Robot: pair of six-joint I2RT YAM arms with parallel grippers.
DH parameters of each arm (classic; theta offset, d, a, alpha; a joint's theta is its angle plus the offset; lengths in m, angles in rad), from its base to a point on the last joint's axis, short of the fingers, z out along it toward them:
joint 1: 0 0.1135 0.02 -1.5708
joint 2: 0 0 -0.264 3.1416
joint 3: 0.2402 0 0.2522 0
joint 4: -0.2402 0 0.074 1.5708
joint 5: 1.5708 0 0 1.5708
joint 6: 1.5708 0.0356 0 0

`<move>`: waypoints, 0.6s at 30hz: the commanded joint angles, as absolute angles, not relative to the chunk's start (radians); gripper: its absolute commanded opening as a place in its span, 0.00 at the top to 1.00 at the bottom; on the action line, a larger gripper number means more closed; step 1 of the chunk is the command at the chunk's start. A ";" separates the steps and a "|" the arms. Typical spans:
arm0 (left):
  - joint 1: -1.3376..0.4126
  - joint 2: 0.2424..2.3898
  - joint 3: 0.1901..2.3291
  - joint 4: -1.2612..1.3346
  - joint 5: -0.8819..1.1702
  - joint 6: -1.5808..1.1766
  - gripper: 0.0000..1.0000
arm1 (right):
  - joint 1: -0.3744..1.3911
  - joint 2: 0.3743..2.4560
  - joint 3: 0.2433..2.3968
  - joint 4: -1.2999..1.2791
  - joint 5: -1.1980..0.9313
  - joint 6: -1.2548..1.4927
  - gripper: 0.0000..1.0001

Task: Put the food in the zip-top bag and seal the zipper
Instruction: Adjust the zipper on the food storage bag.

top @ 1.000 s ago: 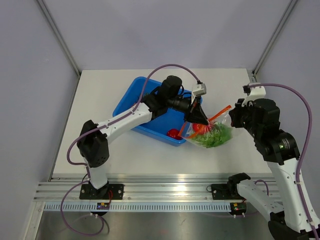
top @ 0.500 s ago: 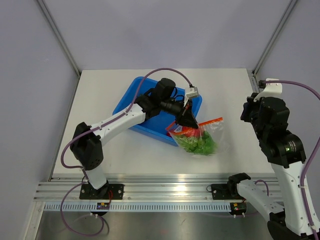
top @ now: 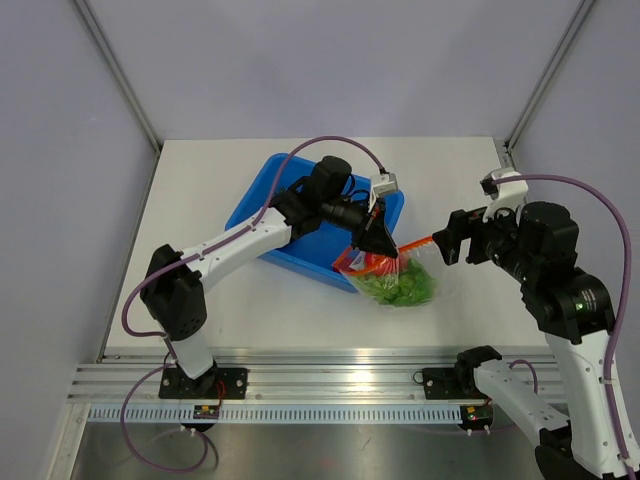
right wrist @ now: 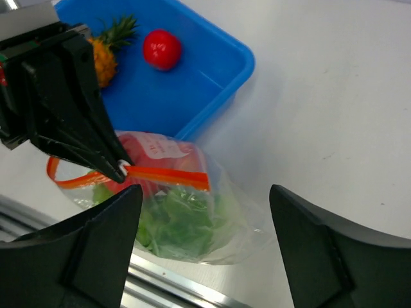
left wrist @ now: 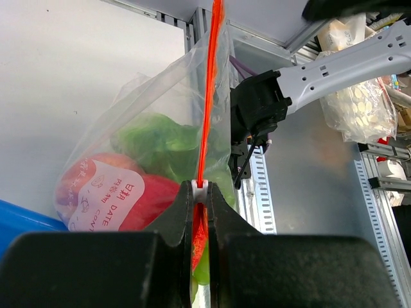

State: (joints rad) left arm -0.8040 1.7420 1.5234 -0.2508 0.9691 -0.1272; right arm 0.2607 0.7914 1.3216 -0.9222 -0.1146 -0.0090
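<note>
1. Left gripper (left wrist: 200, 189) is pinched tight on the zipper (left wrist: 207, 96), just off the blue tub's (top: 262, 215) near-right corner.
2. Zip-top bag (top: 405, 285) sits just beside that tub corner; cabbage (right wrist: 180, 221) and a bagged red fruit (left wrist: 160, 200) are inside.
3. Right gripper (right wrist: 204, 192) is spread wide, holding nothing; it is right of the tub, beyond the bag.
4. Pineapple (right wrist: 106, 58) and a loose red fruit (right wrist: 160, 49) lie in the tub.
</note>
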 commanded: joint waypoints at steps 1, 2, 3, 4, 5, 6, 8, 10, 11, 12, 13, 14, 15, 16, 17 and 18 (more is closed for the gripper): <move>-0.801 1.677 1.532 -0.169 1.015 -0.146 1.00 | 0.256 0.815 1.312 -0.954 -0.270 -0.060 0.10; -0.801 1.675 1.531 -0.163 1.015 -0.150 1.00 | 0.258 0.813 1.299 -0.947 -0.279 -0.054 0.09; -0.801 1.675 1.531 -0.158 1.020 -0.153 1.00 | 0.258 0.818 1.277 -0.930 -0.293 -0.046 0.08; -0.801 1.675 1.532 -0.155 1.023 -0.155 1.00 | 0.258 0.821 1.267 -0.920 -0.301 -0.043 0.08; -0.802 1.674 1.535 -0.156 1.023 -0.155 1.00 | 0.256 0.822 1.258 -0.911 -0.304 -0.040 0.09; -0.802 1.677 1.537 -0.155 1.023 -0.156 1.00 | 0.256 0.830 1.244 -0.902 -0.319 -0.037 0.09; -0.802 1.672 1.540 -0.155 1.023 -0.158 1.00 | 0.258 0.841 1.233 -0.877 -0.343 -0.031 0.17; -0.802 1.669 1.543 -0.150 1.019 -0.166 1.00 | 0.256 0.847 1.230 -0.865 -0.377 -0.023 0.35; -0.802 1.667 1.543 -0.144 1.019 -0.169 1.00 | 0.256 0.851 1.229 -0.861 -0.380 -0.018 0.43; -0.802 1.667 1.543 -0.141 1.016 -0.170 1.00 | 0.258 0.851 1.229 -0.858 -0.377 -0.015 0.57; -0.802 1.667 1.543 -0.137 1.015 -0.179 1.00 | 0.256 0.851 1.230 -0.851 -0.368 -0.006 0.71; -0.802 1.669 1.545 -0.133 1.015 -0.181 1.00 | 0.258 0.844 1.230 -0.847 -0.359 -0.006 0.90; -0.804 1.670 1.545 -0.133 1.017 -0.183 1.00 | 0.258 0.839 1.227 -0.842 -0.335 -0.006 0.95; -0.805 1.672 1.545 -0.132 1.014 -0.184 1.00 | 0.256 0.833 1.226 -0.830 -0.316 0.030 0.99; -0.805 1.677 1.545 -0.133 1.012 -0.184 1.00 | 0.256 0.824 1.218 -0.822 -0.295 0.041 1.00; -0.807 1.678 1.543 -0.132 1.012 -0.186 1.00 | 0.258 0.821 1.215 -0.821 -0.250 0.049 1.00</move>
State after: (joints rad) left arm -0.8040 1.7416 1.5234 -0.2138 0.9768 -0.1661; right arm 0.2607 0.8474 1.2182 -0.8917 -0.3141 0.0063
